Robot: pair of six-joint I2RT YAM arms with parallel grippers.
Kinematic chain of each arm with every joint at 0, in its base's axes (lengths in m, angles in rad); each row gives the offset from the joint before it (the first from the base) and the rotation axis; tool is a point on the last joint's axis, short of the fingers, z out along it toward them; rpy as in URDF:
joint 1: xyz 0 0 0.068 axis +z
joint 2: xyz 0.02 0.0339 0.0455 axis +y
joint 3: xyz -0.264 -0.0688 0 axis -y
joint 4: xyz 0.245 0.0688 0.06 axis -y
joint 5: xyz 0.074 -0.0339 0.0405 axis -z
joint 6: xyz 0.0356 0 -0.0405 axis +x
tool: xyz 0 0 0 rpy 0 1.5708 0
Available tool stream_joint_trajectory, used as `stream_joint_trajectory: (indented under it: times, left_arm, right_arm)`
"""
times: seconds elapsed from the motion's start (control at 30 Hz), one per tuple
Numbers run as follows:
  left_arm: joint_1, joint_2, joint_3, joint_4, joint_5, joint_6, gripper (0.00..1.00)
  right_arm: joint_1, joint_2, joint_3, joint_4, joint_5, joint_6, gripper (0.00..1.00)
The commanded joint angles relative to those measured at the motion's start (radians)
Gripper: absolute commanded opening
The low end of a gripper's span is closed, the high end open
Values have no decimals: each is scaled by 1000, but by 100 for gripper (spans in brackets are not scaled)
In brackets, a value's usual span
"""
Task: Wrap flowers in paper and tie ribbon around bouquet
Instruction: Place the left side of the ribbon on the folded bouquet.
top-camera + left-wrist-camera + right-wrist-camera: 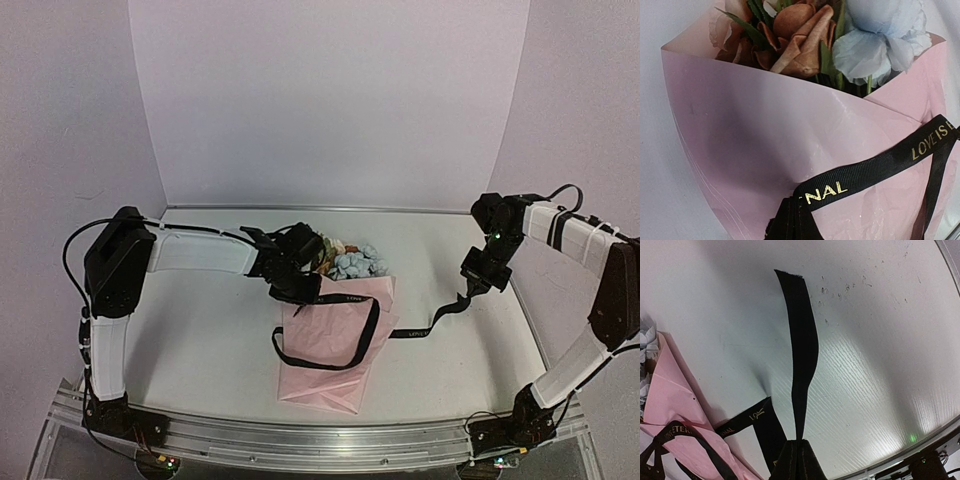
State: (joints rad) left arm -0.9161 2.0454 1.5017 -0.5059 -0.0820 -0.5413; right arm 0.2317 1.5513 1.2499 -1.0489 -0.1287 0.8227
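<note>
**Both grippers pinch the ribbon at the pink bouquet**

Top external view: The bouquet lies flat at mid-table, blooms toward the back wall and its near end close to the metal rail at the table's front edge. The white table is bare to the left of it and crossed by the ribbon between it and the right arm. The left gripper sits closed at the paper's far left corner, with the ribbon caught in its tips. From there the ribbon loops loosely across the paper. One strand runs right to the right gripper, which is closed on it just above the tabletop.

Left wrist view: The paper is thin, faintly glossy and creased, folded into overlapping flaps with a crisp diagonal edge. The flowers crowd its open end: orange-brown fabric petals, a pale blue bloom, green leaves. The ribbed black ribbon with gold lettering slants down into the pinched tips at the lower edge.

Right wrist view: A free ribbon tail with a cut end rises from the closed tips over the scuffed, finely grained tabletop. The paper's edge lies at the left.
</note>
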Motion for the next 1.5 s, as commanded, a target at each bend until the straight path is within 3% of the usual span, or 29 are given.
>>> stream_joint_trajectory:
  times: [0.0, 0.27, 0.47, 0.6, 0.73, 0.97, 1.1, 1.17, 1.23, 1.27, 1.37, 1.47]
  left_arm:
    - [-46, -87, 71, 64, 26, 87, 0]
    - [-235, -26, 276, 205, 279, 344, 0]
    - [-297, 131, 428, 238, 495, 423, 0]
    - [-341, 244, 560, 202, 551, 494, 0]
    - [-350, 369, 680, 193, 531, 512, 0]
    - [-320, 549, 849, 270, 364, 443, 0]
    - [-292, 580, 883, 304, 390, 408, 2]
    - [-291, 571, 875, 308, 411, 415, 19]
    - [-291, 546, 849, 312, 417, 411, 47]
    - [-289, 523, 820, 320, 417, 408, 55]
    - [-285, 417, 703, 380, 419, 392, 71]
    - [-274, 304, 578, 436, 426, 370, 79]
  right_arm:
    - [5, -10, 40, -16, 1, -20, 0]
    - [-8, 45, 134, -19, -77, -57, 0]
    - [-22, 115, 233, -30, -159, -45, 0]
    - [-36, 132, 284, -35, -188, -40, 0]
    - [-52, 158, 358, -62, -222, -46, 0]
    - [-53, 174, 407, -79, -252, -18, 0]
    - [-52, 169, 415, -79, -281, 2, 0]
    - [-51, 164, 423, -80, -292, 9, 0]
    - [-47, 156, 431, -79, -294, 8, 0]
    - [-45, 150, 429, -81, -292, 5, 0]
    - [-36, 139, 426, -81, -289, -19, 0]
    - [-21, 130, 416, -80, -296, -58, 0]
